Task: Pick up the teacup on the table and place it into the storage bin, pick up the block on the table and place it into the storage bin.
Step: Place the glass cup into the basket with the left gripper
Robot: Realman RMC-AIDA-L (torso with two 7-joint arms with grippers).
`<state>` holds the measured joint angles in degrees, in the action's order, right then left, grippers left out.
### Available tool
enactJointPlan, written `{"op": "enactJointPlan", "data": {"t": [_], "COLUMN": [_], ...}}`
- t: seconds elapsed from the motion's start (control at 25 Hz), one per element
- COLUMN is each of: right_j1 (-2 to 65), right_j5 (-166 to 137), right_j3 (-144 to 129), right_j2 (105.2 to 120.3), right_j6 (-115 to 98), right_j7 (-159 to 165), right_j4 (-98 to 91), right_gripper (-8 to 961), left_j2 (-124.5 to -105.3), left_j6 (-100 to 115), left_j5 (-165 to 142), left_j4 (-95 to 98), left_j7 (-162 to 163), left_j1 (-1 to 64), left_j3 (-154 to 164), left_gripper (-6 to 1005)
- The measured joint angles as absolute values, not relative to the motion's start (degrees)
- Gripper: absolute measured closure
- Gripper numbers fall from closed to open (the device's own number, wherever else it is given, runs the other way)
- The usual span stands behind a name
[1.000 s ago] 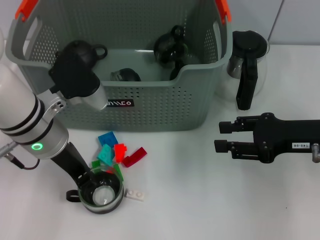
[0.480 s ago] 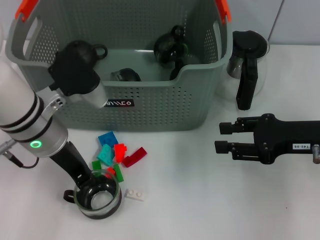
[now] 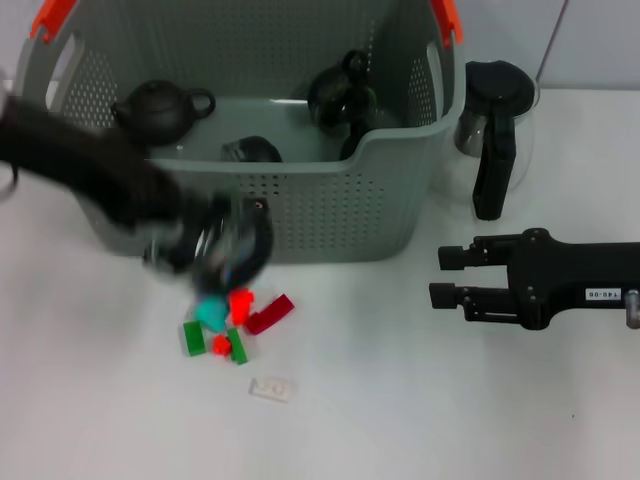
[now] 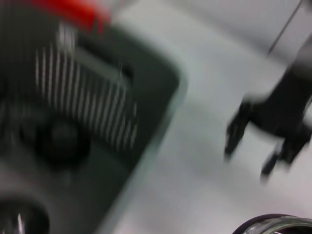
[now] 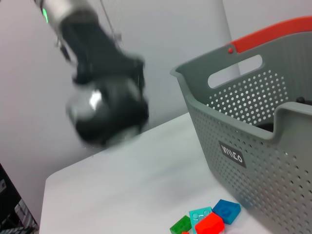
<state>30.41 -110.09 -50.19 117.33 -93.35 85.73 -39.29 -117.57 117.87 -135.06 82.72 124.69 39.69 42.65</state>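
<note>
Left gripper carrying teacup clear of tabletop, just before storage bin front wall; grip clamped on cup. Blocks lie on tabletop below. Right gripper parked right, fingers apart, empty.

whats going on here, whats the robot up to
The left gripper is carrying a glass teacup above the table, in front of the grey storage bin; the cup is not in the bin yet. A pile of coloured blocks lies on the table below it, untouched. The bin holds a dark teapot and other dark cups. The right gripper is parked with its fingers apart on the right, near a glass pitcher.
</note>
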Motion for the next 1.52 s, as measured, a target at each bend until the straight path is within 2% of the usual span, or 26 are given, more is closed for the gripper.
{"op": "enactJointPlan", "data": {"t": [0.08, 0.16, 0.36, 0.64, 0.76, 1.0, 1.12, 1.28, 1.52], "right_j1": [30.37, 30.35, 30.48, 30.82, 30.83, 30.85, 30.77, 30.67, 30.46], "right_j5": [-110.1, -110.11, -110.13, -110.22, -110.22, -110.22, -110.22, -110.22, -110.21], "right_j3": [-50.19, -50.19, -50.18, -50.16, -49.93, -49.84, -49.8, -49.77, -49.77], "right_j2": [117.33, 117.35, 117.41, 117.42, 117.41, 117.37, 117.45, 117.49, 117.37], "right_j6": [-93.34, -93.35, -93.44, -93.7, -93.7, -93.8, -93.82, -93.87, -93.87], "right_j7": [85.73, 85.74, 85.77, 85.78, 85.78, 85.78, 85.74, 85.69, 85.61], "right_j4": [-39.29, -39.29, -39.29, -39.29, -39.29, -39.31, -39.29, -39.28, -39.28], "right_gripper": [371, 371, 371, 371, 371, 371, 371, 371, 371], "left_j2": [-114.98, -114.24, -114.62, -114.96, -116.18, -120.07, -121.16, -120.74, -120.51], "left_j6": [116.08, 112.89, 97.46, 77.41, 69.35, 62.08, 61.41, 62.5, 61.94], "left_j5": [-127.67, -124.0, -124.61, -132.32, -139.68, -154.63, -162.16, -163.65, -163.65], "left_j4": [81.48, 81.43, 81.82, 69.9, 66.14, 64.19, 61.68, 56.2, 54.03], "left_j7": [126.16, 126.85, 127.28, 125.82, 125.76, 125.74, 125.98, 125.85, 126.0], "left_j1": [40.06, 40.35, 43.06, 48.76, 49.53, 49.92, 51.45, 54.05, 54.52], "left_j3": [40.81, 39.43, 42.48, 50.8, 56.53, 62.44, 64.18, 65.5, 67.35], "left_gripper": [925, 918, 903, 880, 871, 852, 842, 829, 810]}}
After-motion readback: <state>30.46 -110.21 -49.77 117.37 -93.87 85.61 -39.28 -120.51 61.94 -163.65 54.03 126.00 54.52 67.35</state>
